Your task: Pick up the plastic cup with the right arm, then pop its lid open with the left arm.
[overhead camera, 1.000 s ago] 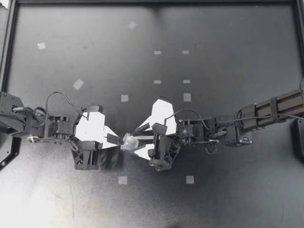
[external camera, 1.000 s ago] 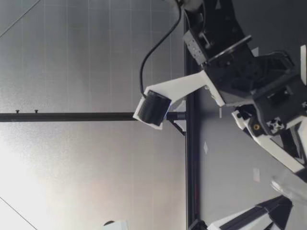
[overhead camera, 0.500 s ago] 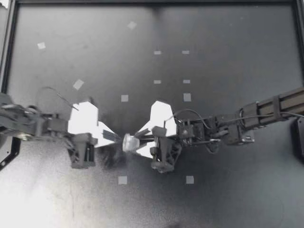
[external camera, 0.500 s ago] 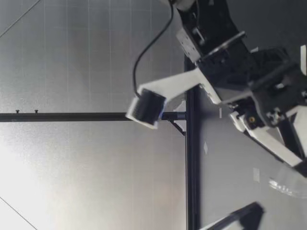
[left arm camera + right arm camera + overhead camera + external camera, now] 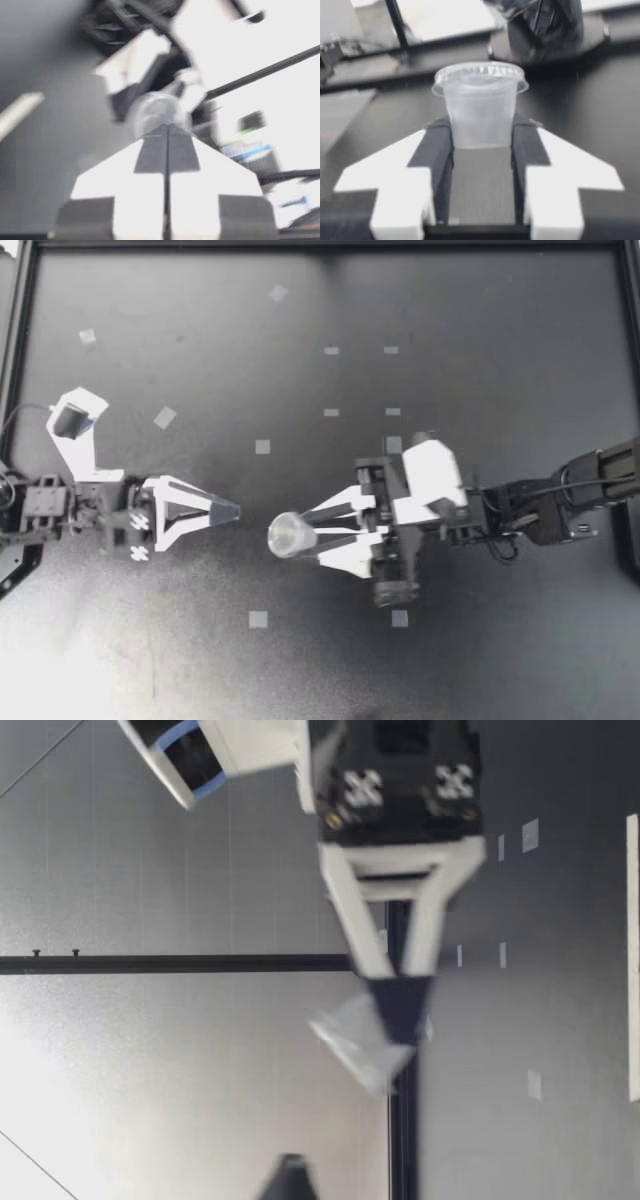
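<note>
A small clear lidded cup (image 5: pixel 286 535) hangs above the black table (image 5: pixel 450 340), and my right gripper (image 5: pixel 312 534) is shut on its base, the lid end pointing at my left gripper (image 5: pixel 233 510). That one is shut and empty, a short gap away from the cup. In the right wrist view the cup (image 5: pixel 480 102) sits between the dark pads (image 5: pixel 439 150), with my left gripper (image 5: pixel 545 20) blurred beyond it. The left wrist view has its fingers (image 5: pixel 150 150) pressed together and the cup (image 5: pixel 157 112) just ahead. In the low view my left gripper has its tip just by the cup (image 5: pixel 358 1045), well above the table.
Small pale tape squares dot the table, among them one (image 5: pixel 258 619) beneath my right arm. A black frame (image 5: pixel 18 360) borders the table. In the low view a dark rail (image 5: pixel 200 963) crosses behind.
My left gripper has drawn back to the left, away from the cup, and its wrist has turned. My right gripper has closed on the cup, rolled its wrist and shifted slightly right.
</note>
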Tool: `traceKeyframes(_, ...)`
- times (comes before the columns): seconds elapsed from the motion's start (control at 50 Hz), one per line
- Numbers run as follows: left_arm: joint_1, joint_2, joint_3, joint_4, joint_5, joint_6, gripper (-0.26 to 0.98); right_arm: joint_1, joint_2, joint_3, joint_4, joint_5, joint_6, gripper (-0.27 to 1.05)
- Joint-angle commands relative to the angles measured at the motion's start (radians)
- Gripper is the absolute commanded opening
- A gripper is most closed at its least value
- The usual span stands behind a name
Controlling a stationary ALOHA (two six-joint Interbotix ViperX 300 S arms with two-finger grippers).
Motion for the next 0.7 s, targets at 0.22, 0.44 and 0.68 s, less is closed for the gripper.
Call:
traceKeyframes(0.22,-0.044,0.144,-0.155,0.029,-0.097,-0.423,-0.09,-0.008,-0.009,-0.003,0.008,-0.27,-0.052,0.3)
traceKeyframes(0.44,-0.044,0.114,-0.13,0.063,-0.118,-0.422,0.02,-0.008,0.002,0.015,-0.015,-0.273,-0.052,0.3)
traceKeyframes(0.68,-0.043,0.124,-0.107,0.023,-0.091,-0.41,0.51,-0.008,-0.008,0.011,-0.034,-0.273,-0.052,0.3)
